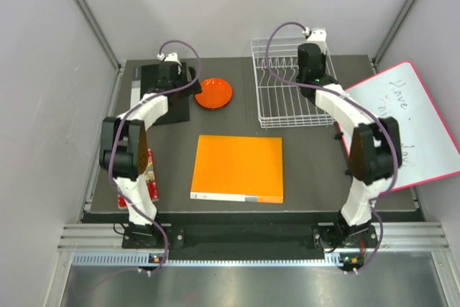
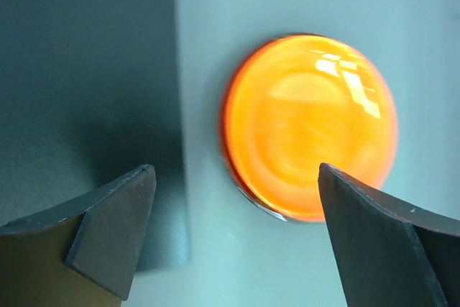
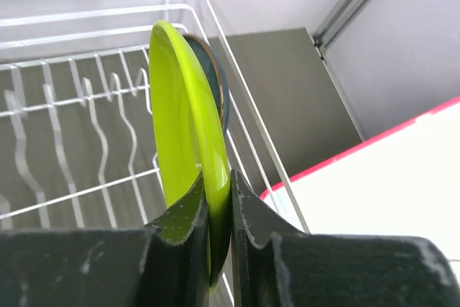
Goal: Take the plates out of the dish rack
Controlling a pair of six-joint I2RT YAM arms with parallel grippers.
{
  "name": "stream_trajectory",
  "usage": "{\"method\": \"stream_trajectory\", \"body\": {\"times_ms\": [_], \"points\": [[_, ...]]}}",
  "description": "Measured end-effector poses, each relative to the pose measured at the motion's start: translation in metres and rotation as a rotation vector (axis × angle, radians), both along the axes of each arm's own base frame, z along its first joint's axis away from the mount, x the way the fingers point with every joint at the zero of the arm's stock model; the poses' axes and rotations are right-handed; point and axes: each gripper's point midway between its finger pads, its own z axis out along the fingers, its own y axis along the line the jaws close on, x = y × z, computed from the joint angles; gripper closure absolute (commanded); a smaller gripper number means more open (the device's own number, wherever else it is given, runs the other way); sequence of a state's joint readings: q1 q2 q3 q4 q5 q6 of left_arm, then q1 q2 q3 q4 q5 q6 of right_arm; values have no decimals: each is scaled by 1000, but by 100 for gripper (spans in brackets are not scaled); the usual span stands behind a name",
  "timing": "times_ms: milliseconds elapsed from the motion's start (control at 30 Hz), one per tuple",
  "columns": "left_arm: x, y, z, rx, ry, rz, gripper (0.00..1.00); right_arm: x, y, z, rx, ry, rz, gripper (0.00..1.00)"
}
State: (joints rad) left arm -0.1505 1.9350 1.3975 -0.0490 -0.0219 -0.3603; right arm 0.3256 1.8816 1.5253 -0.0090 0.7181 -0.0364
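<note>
The white wire dish rack (image 1: 291, 98) stands at the back right. My right gripper (image 1: 310, 70) reaches into its right end. In the right wrist view it (image 3: 230, 181) is shut on the rim of the upright lime green plate (image 3: 183, 120). The dark grey-blue plate (image 3: 220, 80) stands close behind the green one, among the rack's prongs (image 3: 100, 120). The orange plate (image 1: 213, 93) lies flat on the table left of the rack. My left gripper (image 1: 175, 71) hovers beside it, open and empty (image 2: 236, 174), with the orange plate (image 2: 309, 127) ahead of its fingers.
A big flat orange square (image 1: 238, 168) lies mid-table. A pink-edged whiteboard (image 1: 410, 127) leans at the right. A black mat (image 1: 162, 95) lies under the left gripper. A dark red patterned item (image 1: 150, 172) shows partly beside the left arm. Walls close in on three sides.
</note>
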Motion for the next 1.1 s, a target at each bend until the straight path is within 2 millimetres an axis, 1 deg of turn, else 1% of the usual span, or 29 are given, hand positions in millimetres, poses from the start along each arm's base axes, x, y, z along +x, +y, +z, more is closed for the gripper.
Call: {"method": "stream_trajectory", "body": {"times_ms": [67,133,167,233,300,333,400,500,600,700,800,900,1000,1067,1100], "points": [[-10,-8,19,-41,-31,-38,1,-17,2,22,46,-38,15,100],[-19,-18,37,-95,-67,-79,7,-32,11,42,119,-78,62,100],[-27,-26,47,-141,-93,-112,8,-40,18,52,167,-98,97,100],[-39,-39,60,-213,-122,-162,8,-58,32,66,257,-127,172,100],[-50,-54,67,-283,-133,-226,8,-73,46,72,344,-137,246,100],[-53,-60,69,-306,-133,-248,8,-83,57,71,405,-135,300,100],[-60,-77,73,-359,-133,-310,8,-98,74,65,493,-115,377,100],[-75,-102,74,-431,-121,-391,8,-122,100,40,608,-52,465,100],[-90,-122,78,-494,-118,-451,9,-144,126,10,685,32,524,100],[-104,-140,84,-539,-121,-499,9,-162,149,-11,746,97,577,100],[-112,-155,94,-562,-139,-537,10,-174,170,-15,804,118,630,100],[-118,-167,100,-576,-157,-569,10,-181,188,-9,880,102,689,100],[-126,-172,98,-585,-157,-581,10,-186,199,-4,950,84,730,100],[-129,-172,94,-585,-148,-578,19,-187,203,-2,982,73,747,100],[-129,-171,92,-586,-144,-573,26,-188,204,-2,993,69,753,100]]}}
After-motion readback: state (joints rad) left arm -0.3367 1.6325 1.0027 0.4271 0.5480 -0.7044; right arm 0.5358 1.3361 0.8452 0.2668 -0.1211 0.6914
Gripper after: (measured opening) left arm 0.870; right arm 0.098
